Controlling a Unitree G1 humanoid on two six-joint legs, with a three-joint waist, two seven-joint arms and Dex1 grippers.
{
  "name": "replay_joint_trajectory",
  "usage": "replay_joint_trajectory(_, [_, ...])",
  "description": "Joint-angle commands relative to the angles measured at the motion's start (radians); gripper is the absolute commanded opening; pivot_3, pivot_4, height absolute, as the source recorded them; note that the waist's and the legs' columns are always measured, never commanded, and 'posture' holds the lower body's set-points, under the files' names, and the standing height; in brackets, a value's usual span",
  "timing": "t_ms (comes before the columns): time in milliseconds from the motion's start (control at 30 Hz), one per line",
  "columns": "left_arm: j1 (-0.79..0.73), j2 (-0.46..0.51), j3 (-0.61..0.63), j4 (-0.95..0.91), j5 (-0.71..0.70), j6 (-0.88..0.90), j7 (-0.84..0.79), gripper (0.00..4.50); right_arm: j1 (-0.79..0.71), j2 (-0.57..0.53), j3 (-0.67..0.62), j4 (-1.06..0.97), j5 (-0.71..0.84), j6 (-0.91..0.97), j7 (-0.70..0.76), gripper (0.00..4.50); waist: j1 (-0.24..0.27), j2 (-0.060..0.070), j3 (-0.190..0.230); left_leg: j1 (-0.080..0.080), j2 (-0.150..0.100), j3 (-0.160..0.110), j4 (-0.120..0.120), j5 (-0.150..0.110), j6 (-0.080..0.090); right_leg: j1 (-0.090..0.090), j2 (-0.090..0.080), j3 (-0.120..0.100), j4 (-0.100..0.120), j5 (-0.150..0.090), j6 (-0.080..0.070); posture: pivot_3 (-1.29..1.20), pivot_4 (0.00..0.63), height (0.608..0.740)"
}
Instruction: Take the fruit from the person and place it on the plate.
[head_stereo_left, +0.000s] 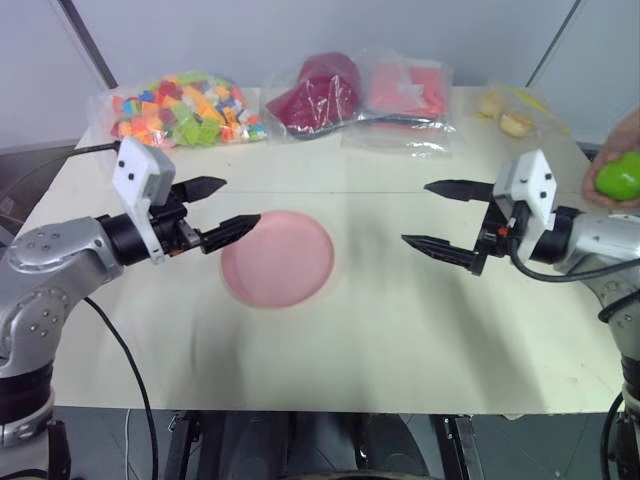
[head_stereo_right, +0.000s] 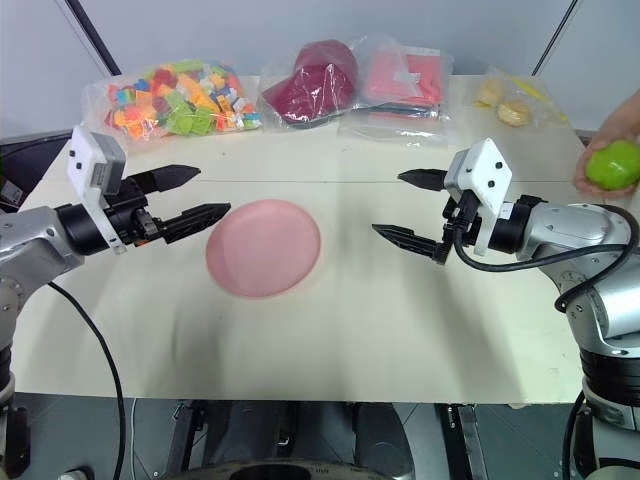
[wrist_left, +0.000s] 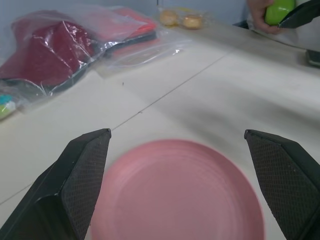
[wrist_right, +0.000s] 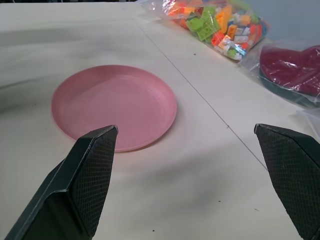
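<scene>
The green apple (head_stereo_right: 613, 163) sits in the person's hand (head_stereo_left: 612, 160) off at the table's far right edge, held up above the surface, and that puts it on the outer side of the right gripper (head_stereo_right: 407, 208), behind its fingertips rather than ahead of them. That gripper has its two black fingers spread wide and empty, and they aim inward toward the pink plate (head_stereo_right: 264, 247), away from the fruit, so I'd say the wrist must swing outward before any handover. The left gripper (head_stereo_left: 228, 207) is likewise spread wide with nothing in it, hanging over the plate's far-left rim, well apart from the apple. The right arm is plainly the nearer one. The plate lies bare between the two grippers, just ahead of the left fingers.
</scene>
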Motion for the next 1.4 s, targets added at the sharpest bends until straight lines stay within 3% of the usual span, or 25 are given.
replay_joint_trajectory(33, [-0.003,0.007,0.034,-0.025,-0.011,-0.004,0.010,4.50,-0.013,-0.010,-0.028,-0.017,0.002,-0.015,-0.005,4.47,0.000,0.000,0.000,0.000,0.000,0.000,0.000,0.000,0.000,0.000,0.000,0.000,0.000,0.000,0.000,0.00,0.150,0.740])
replay_joint_trajectory(1400, [-0.041,-0.014,-0.015,-0.005,0.018,-0.027,-0.003,4.50,-0.019,-0.012,-0.028,-0.040,0.006,0.008,-0.057,4.47,0.000,0.000,0.000,0.000,0.000,0.000,0.000,0.001,-0.001,0.000,0.000,0.000,0.000,0.000,0.000,0.00,0.150,0.740])
